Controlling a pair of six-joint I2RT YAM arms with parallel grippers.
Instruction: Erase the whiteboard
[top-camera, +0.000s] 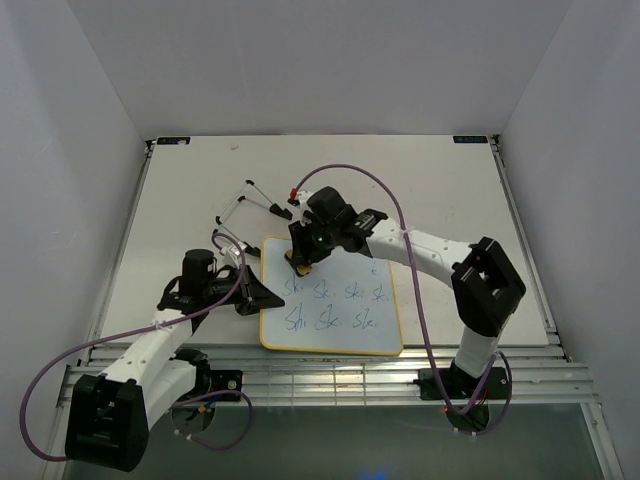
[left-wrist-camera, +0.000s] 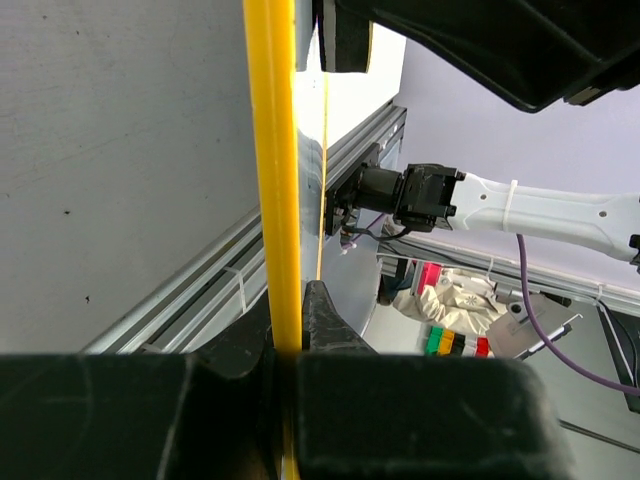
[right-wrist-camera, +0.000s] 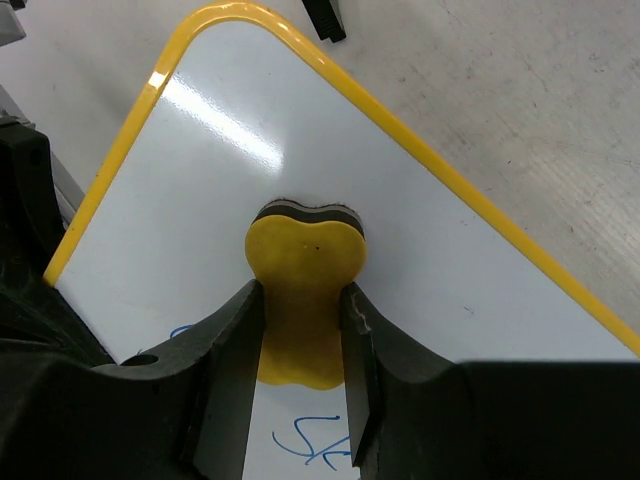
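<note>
The whiteboard (top-camera: 345, 280), white with a thin yellow frame, is held up off the table near its front and bears two rows of blue handwriting. My left gripper (top-camera: 258, 296) is shut on the board's left edge; in the left wrist view the yellow frame (left-wrist-camera: 275, 180) runs up between the jaws. My right gripper (top-camera: 300, 262) is shut on a small yellow eraser (right-wrist-camera: 303, 300) and presses it on the board's far left corner (right-wrist-camera: 200, 130). Blue marks (right-wrist-camera: 305, 445) show just below the eraser.
Black wire feet (top-camera: 250, 200) lie on the table behind the board. The table's aluminium front rail (top-camera: 330, 365) runs just in front of the board. White walls enclose the left, right and back.
</note>
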